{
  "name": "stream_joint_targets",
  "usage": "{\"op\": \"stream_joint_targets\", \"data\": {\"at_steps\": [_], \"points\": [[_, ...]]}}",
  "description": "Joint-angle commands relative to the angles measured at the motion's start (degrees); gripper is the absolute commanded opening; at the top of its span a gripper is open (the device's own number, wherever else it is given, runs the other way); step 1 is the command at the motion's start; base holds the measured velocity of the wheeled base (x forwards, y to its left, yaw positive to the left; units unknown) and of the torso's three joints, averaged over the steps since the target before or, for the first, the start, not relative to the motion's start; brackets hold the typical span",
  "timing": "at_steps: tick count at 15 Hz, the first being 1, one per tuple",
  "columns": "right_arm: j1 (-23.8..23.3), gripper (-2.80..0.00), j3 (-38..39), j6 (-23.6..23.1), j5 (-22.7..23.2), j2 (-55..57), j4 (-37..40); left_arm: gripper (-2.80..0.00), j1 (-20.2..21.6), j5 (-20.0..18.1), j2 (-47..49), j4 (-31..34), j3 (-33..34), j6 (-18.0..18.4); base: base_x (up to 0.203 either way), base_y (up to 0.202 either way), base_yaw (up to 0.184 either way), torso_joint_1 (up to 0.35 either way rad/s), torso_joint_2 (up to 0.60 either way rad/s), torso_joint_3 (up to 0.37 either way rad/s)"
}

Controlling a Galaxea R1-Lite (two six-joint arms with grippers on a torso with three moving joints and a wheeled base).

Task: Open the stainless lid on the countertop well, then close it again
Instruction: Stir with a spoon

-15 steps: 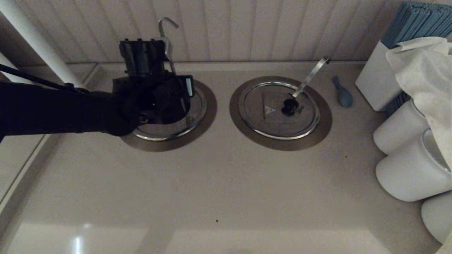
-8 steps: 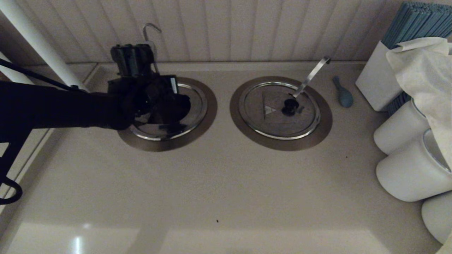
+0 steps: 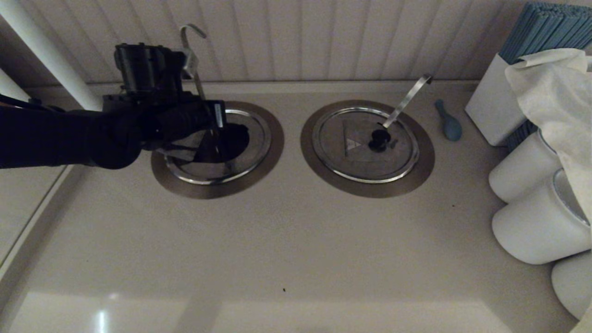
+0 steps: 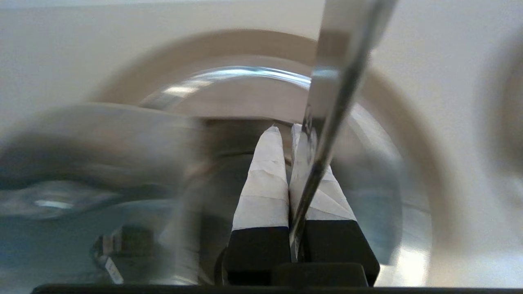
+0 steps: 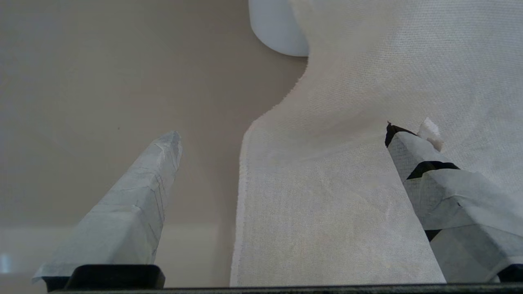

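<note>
My left gripper [image 3: 188, 62] [image 4: 286, 128] is shut on the thin hook-topped steel handle [image 3: 198, 81] [image 4: 327, 122] of the stainless lid [image 3: 185, 155]. The handle runs between the taped fingers near their base. The lid hangs raised and tilted over the left countertop well, whose bronze ring [image 3: 266, 159] [image 4: 412, 134] lies bare around it. A dark gap [image 3: 235, 138] into the well shows on the lid's right side. Much of the lid is hidden under my arm; it shows as a blurred grey mass [image 4: 102, 134] in the left wrist view. My right gripper [image 5: 282, 130] is open and parked over a white cloth [image 5: 347, 183], outside the head view.
The twin well [image 3: 423, 173] stands to the right, its lid [image 3: 356, 150] shut, with a flat strip handle [image 3: 407, 99]. A blue-grey object [image 3: 447, 121] lies beyond it. White containers [image 3: 532, 222], a draped cloth [image 3: 550, 88] and a white box [image 3: 490, 106] crowd the right edge. A white pole [image 3: 51, 55] stands at the back left.
My left gripper has moved left and back with the hook handle in it. The lid has tipped up with it, and the dark gap into the well now shows.
</note>
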Motion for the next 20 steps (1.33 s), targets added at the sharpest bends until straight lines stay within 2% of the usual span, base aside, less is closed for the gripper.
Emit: {"op": "stream_joint_targets", "data": {"at_steps": [1,5,10,20], "points": [[0.0,0.0,0.0,0.0,0.0,0.1,0.0,-2.8,-3.0,0.0,-2.0,-0.3,1.3,0.0,0.0,0.0,0.0,0.0,0.0,0.0],[0.0,0.0,0.0,0.0,0.0,0.1,0.0,-2.8,-4.6,1.0,3.5,-0.9,-1.4,-0.1,0.0,0.0,0.0,0.0,0.0,0.0],[0.0,0.0,0.0,0.0,0.0,0.1,0.0,-2.8,-4.4,10.6,11.0,-4.6,-8.2,-0.2,0.0,0.0,0.0,0.0,0.0,0.0],[0.0,0.0,0.0,0.0,0.0,0.1,0.0,-2.8,-4.5,11.5,11.3,-7.0,-9.9,-0.4,0.0,0.0,0.0,0.0,0.0,0.0]]}}
